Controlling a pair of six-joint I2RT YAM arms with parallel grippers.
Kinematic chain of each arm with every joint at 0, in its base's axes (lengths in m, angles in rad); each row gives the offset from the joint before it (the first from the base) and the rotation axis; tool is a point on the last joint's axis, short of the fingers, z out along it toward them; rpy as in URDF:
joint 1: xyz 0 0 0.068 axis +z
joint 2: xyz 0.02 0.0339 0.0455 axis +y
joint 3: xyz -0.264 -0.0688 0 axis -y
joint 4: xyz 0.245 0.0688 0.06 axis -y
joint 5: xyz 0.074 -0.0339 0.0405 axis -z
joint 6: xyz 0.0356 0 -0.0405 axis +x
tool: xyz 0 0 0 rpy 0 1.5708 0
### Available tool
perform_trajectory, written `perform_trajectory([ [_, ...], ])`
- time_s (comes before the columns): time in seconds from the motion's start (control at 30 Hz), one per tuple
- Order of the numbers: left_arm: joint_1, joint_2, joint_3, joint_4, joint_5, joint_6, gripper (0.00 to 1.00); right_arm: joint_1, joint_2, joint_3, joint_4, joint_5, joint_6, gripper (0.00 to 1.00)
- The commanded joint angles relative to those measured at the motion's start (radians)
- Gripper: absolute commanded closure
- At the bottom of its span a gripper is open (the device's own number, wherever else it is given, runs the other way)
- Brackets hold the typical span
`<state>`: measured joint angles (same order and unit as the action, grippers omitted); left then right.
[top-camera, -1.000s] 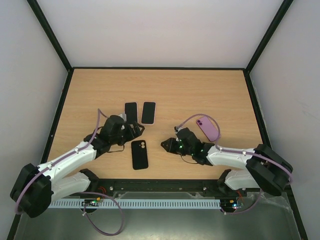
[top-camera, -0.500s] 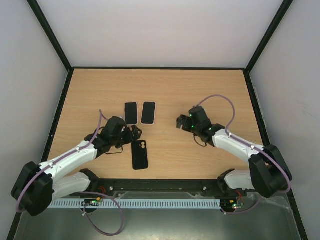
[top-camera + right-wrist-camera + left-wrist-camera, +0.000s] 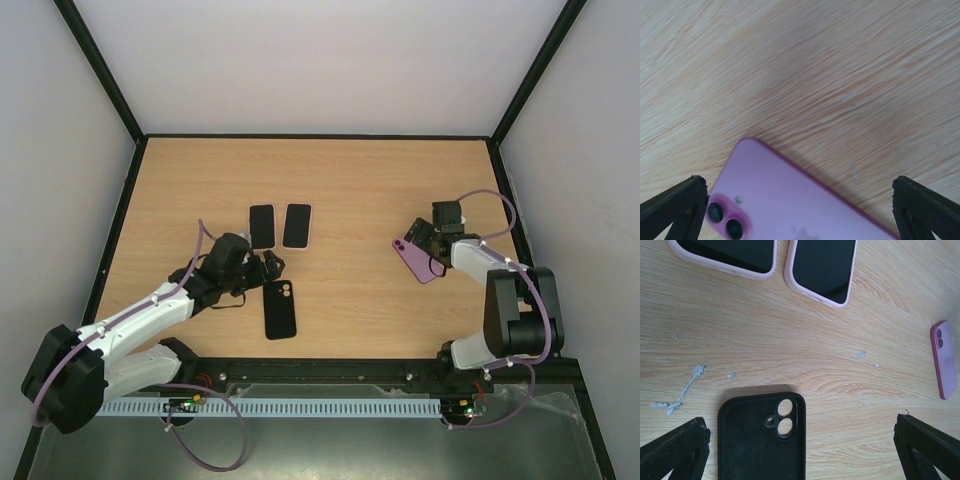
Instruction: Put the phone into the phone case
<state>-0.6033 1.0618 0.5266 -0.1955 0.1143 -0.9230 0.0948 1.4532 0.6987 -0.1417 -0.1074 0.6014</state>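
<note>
Phone: purple phone (image 3: 413, 260), back up, right side of table (image 3: 350, 180), well apart from case.
Case: black case (image 3: 280, 309), near-centre, camera cut-out at far end.
L gripper (image 3: 270, 266): fingers spread wide, empty, over case's far end.
R gripper (image 3: 420, 237): spread wide too, nothing held, above phone's camera end.
Extras: pink-cased phones (image 3: 297, 225), side by side, beyond case.

Slim purple phone (image 3: 416, 259) (image 3: 943, 360) (image 3: 790, 200): lies flat, glossy back up, twin camera lenses at far-left corner. Long axis diagonal, lens end toward far left. Sits right of centre.

Black matte phone case (image 3: 280, 309) (image 3: 762, 440): empty, lies flat, hollow side up, raised rim all round. Twin-hole camera cutout at far-right corner. Long axis runs near to far. Sits left of centre, well apart from phone.
</note>
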Motion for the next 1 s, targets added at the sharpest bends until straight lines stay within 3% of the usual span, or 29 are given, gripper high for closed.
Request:
perform_trajectory([
  [0.0, 0.006, -0.004, -0.020, 0.010, 0.010, 0.015, 0.00, -0.032, 0.026, 0.021, 0.030, 0.032, 0.011, 0.03],
  [0.13, 0.006, 0.009, -0.029, 0.014, 0.005, 0.013, 0.00, -0.036, 0.037, 0.001, 0.043, 0.022, 0.023, 0.02],
  [0.7, 0.006, 0.008, -0.033, 0.031, 0.017, -0.007, 0.00, -0.019, -0.015, -0.155, 0.070, -0.292, 0.075, 0.01],
  [0.97, 0.005, 0.021, -0.068, 0.076, 0.059, -0.020, 0.01, 0.084, -0.072, -0.200, 0.034, -0.255, 0.066, 0.04],
])
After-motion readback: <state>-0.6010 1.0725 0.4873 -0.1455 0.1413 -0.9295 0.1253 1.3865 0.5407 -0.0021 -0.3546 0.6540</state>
